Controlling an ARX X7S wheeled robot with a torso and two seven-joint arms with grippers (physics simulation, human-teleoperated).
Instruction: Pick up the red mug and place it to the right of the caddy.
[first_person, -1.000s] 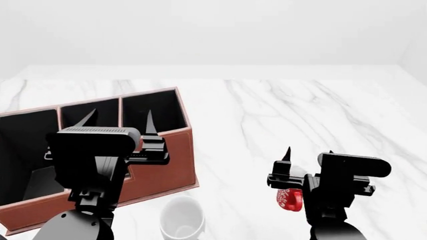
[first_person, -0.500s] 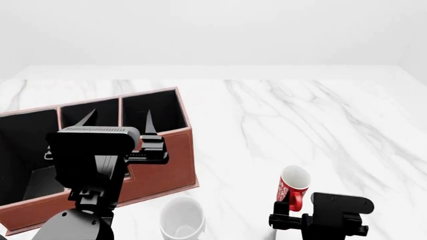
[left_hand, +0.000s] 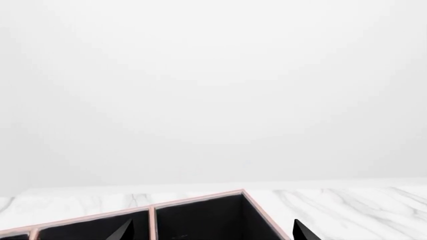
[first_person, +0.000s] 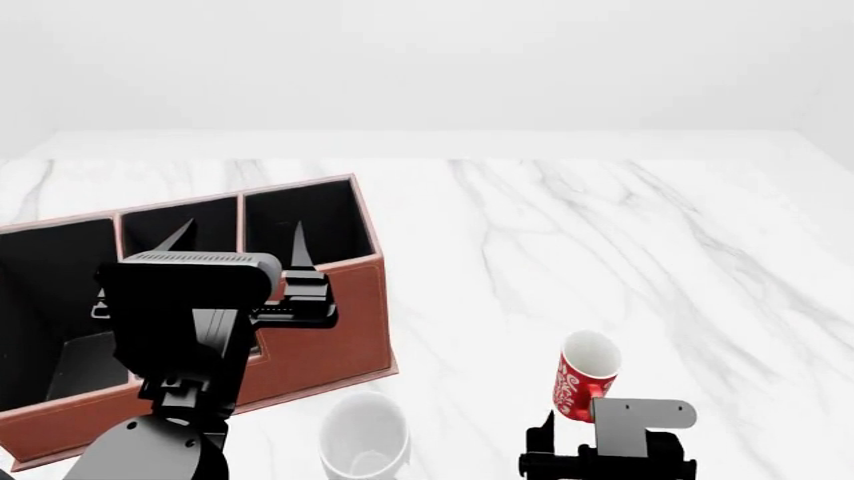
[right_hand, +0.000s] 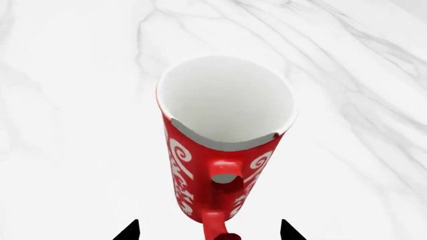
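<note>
The red mug (first_person: 583, 375) with white swirls stands upright on the marble table, to the right of the reddish-brown caddy (first_person: 334, 330). In the right wrist view the mug (right_hand: 223, 150) has its white inside showing and its handle pointing toward my right gripper (right_hand: 208, 231). That gripper is open, its tips apart on either side of the handle end and not touching it. In the head view my right gripper (first_person: 585, 440) sits low, just in front of the mug. My left gripper (first_person: 235, 240) is open and empty above the caddy (left_hand: 200, 220).
A plain white mug (first_person: 363, 435) stands near the front, between the caddy's right front corner and the red mug. The marble table (first_person: 601, 230) stretches back and right to its far edge before a white wall.
My right gripper, higher up a second ago, has come down in front of the red mug, toward its handle. The mug still stands free on the table. The left arm has not moved.
</note>
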